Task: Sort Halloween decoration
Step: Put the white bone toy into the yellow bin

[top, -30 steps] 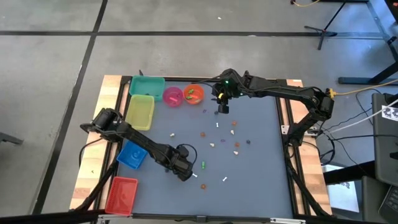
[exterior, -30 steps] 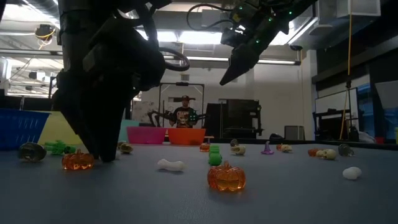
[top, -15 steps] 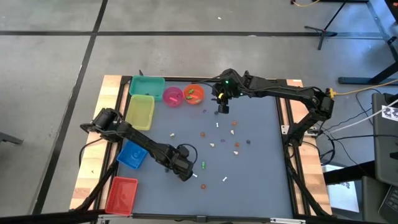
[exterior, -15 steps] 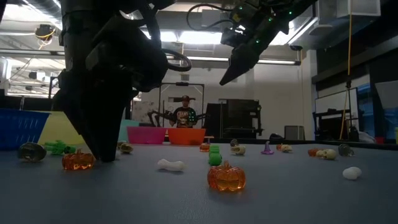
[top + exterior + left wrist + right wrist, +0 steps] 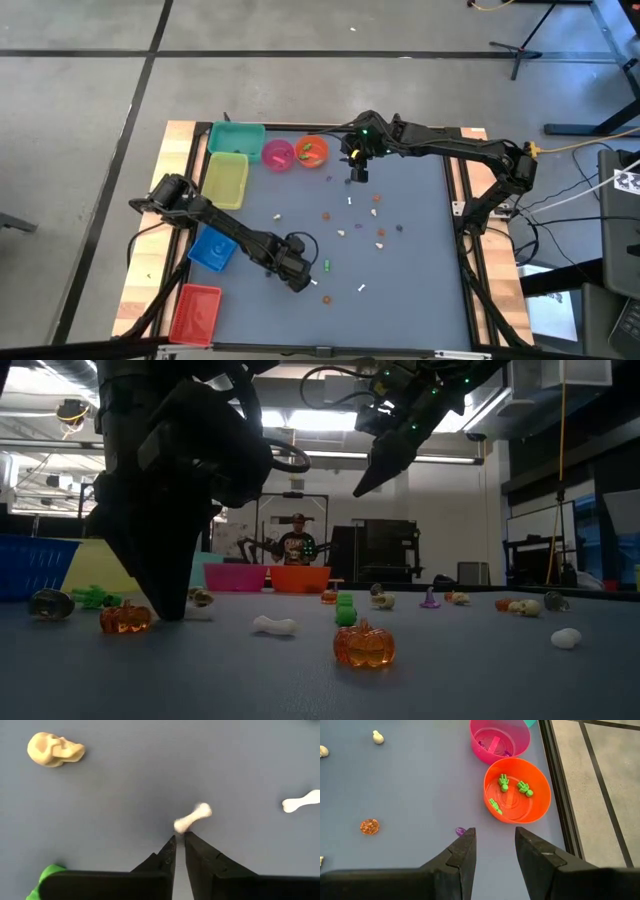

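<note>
A workshop with bright ceiling lights lies behind the blue-grey table, where a person stands far back in the low view. Down at the near edge, the left gripper has its slim dark fingers pinched almost together at one knobbed end of a small white bone; whether the bone is truly caught I cannot tell, as it pokes out just past the tips. This looks like the pick-up step of the sort, and the next move calls for a firm hold before any lift. A cream skull and a second bone lie well apart to either side; they look hard, glossy, moulded. The right gripper hangs with fingers parted above the mat, a smooth orange bowl holding green skeleton figures just ahead, a translucent pink bowl beyond it.
</note>
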{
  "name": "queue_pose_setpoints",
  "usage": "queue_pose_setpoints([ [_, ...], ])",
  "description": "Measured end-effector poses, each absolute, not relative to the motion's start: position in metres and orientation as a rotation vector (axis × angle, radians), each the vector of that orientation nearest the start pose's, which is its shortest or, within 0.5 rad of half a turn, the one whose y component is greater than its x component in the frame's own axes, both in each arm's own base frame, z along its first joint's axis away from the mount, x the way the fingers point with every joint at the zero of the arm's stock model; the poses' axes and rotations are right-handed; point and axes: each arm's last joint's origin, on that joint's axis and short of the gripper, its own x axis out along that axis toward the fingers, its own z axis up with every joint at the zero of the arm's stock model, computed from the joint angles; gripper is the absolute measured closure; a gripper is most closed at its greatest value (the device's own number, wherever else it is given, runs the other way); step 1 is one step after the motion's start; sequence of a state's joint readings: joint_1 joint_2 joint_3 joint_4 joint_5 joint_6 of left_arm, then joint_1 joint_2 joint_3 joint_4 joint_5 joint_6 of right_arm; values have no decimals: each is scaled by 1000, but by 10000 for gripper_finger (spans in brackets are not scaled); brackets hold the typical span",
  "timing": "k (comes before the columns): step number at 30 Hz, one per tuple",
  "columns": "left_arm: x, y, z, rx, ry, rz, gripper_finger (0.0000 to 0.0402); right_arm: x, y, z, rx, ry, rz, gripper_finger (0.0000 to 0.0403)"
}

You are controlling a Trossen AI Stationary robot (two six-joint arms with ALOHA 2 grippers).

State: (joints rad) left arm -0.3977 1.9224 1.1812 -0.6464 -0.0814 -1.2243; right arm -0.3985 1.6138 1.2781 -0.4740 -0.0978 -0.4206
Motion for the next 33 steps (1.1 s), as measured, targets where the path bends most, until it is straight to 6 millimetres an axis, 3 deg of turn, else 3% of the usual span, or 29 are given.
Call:
queue_pose_setpoints([
  [11,324,-134,135,-693,1276,560,400,323,-133,273,-196,830,-113,268],
  [15,324,-134,135,-608,1300,485,400,323,-133,273,-196,830,-113,268],
  [26,326,-119,143,-603,1337,432,337,323,-133,273,-196,830,-113,268],
  [33,329,-112,144,-658,1388,355,323,323,-133,273,-196,830,-113,268],
])
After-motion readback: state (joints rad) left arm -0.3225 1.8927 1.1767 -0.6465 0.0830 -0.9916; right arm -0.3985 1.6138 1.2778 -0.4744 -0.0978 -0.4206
